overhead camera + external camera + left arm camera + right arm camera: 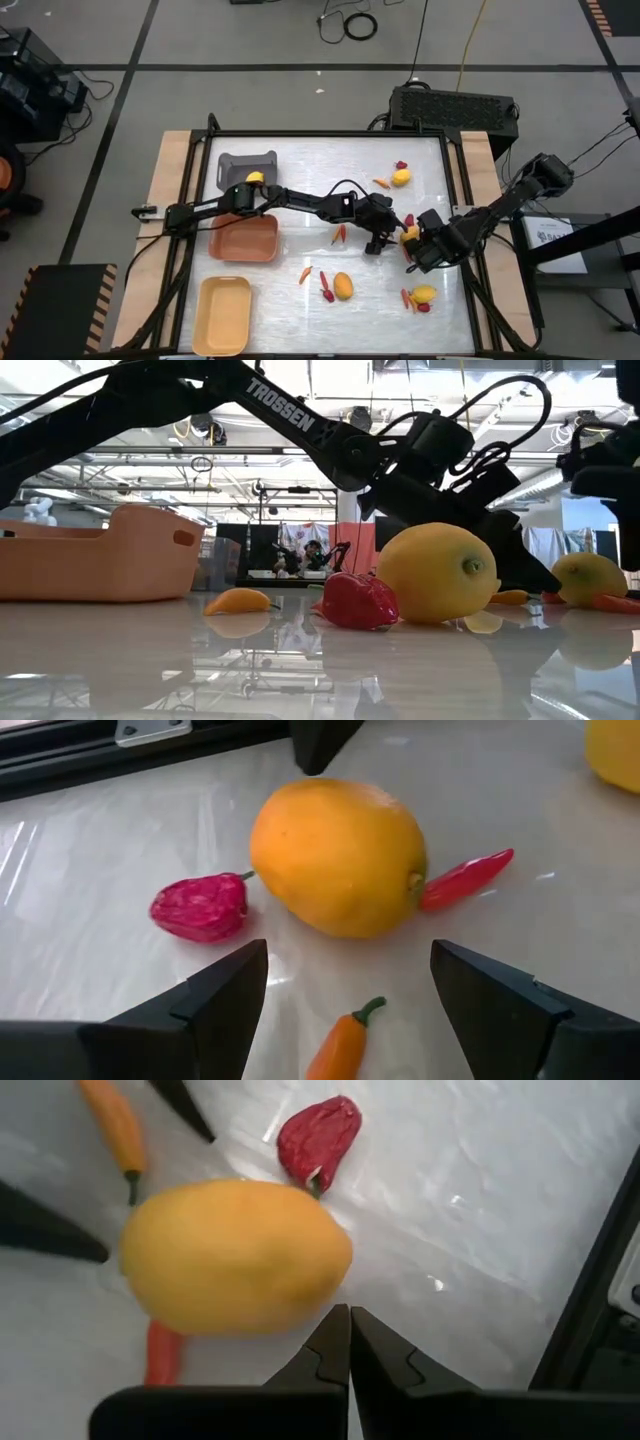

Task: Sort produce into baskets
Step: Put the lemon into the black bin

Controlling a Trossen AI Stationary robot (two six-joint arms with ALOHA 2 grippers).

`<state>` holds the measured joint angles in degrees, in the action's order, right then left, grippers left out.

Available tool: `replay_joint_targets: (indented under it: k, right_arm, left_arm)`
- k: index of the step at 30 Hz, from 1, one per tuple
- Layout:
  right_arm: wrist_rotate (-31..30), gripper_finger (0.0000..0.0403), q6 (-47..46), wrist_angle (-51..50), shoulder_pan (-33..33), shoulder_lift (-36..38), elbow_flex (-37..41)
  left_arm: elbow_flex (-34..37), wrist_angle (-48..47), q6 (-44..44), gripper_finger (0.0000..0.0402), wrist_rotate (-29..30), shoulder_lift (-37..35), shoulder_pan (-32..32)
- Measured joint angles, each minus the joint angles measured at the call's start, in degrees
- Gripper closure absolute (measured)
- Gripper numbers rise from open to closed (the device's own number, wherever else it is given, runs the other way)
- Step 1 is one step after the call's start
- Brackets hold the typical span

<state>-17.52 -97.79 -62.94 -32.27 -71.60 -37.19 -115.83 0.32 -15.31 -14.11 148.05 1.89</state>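
Note:
A yellow-orange lemon (340, 855) lies on the white table right of centre, also seen in the high view (410, 236). A red strawberry-like piece (200, 907), a thin red piece (465, 880) and a small orange carrot (345, 1045) lie around it. My left gripper (350, 955) is open, low over the table, with its fingers spread on the near side of the lemon, apart from it; it shows in the high view (387, 238). My right gripper (348, 1318) is shut, its tips at the lemon's other side (414, 248). My right gripper's shut fingertips (340, 1330) stand right beside the lemon's side (335, 1270), coming low from the table's right. I cannot tell whether they touch it. The lemon rests on the table.
A grey basket (247, 163) with a lemon at its rim, an orange basket (245, 240) and a pale yellow basket (222, 316) stand at the left. More lemons (401, 177) (343, 286) (424, 294) with small carrots and red pieces lie scattered on the table's right half.

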Motion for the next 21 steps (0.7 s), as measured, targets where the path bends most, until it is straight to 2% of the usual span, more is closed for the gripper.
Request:
replay_joint_targets:
  k: [14,21]
  right_arm:
    - [0.7,0.0402,4.5,9.0,1.6,-0.7,0.0]
    - [-1.6,0.0402,6.7,11.3,2.3,-0.7,0.0]
  left_arm:
    - [0.0,-0.6,0.0,0.0114,1.0,0.0,-0.4]
    - [0.0,-1.0,0.0,0.0114,1.5,0.0,-0.4]
